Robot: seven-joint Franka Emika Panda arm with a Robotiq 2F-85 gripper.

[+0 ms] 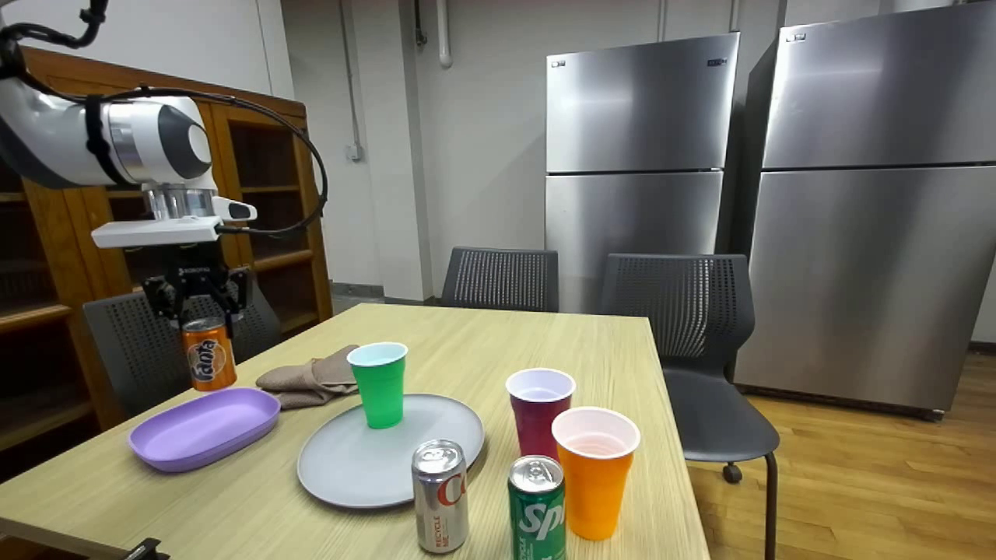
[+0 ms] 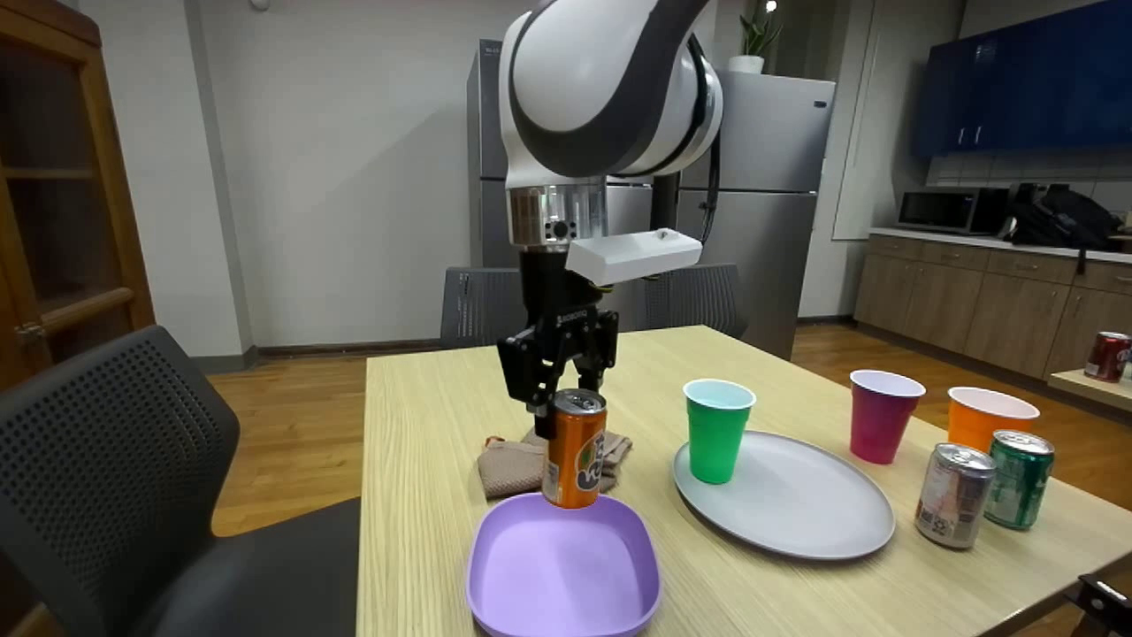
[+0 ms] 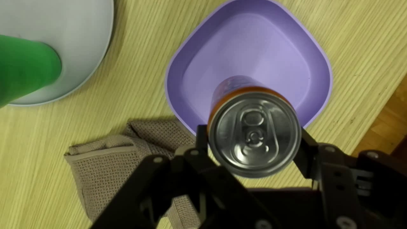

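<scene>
Pincer (image 3: 253, 144), part-spread, is clasping an orange cylindrical metal can (image 2: 576, 456) near its top, so the base is hanging clear above a rounded purple plastic tray (image 3: 248, 47).

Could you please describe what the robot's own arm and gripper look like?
The smooth, rounded white arm has curved dark grey trim and a shiny silver metal ring near the wrist. A thin black cable loops beside it, with a black strap around the arm. Below the ring sits a flat white bar. The angular black gripper bears small pale ROBOTIQ lettering; its jaws are black too.
</scene>
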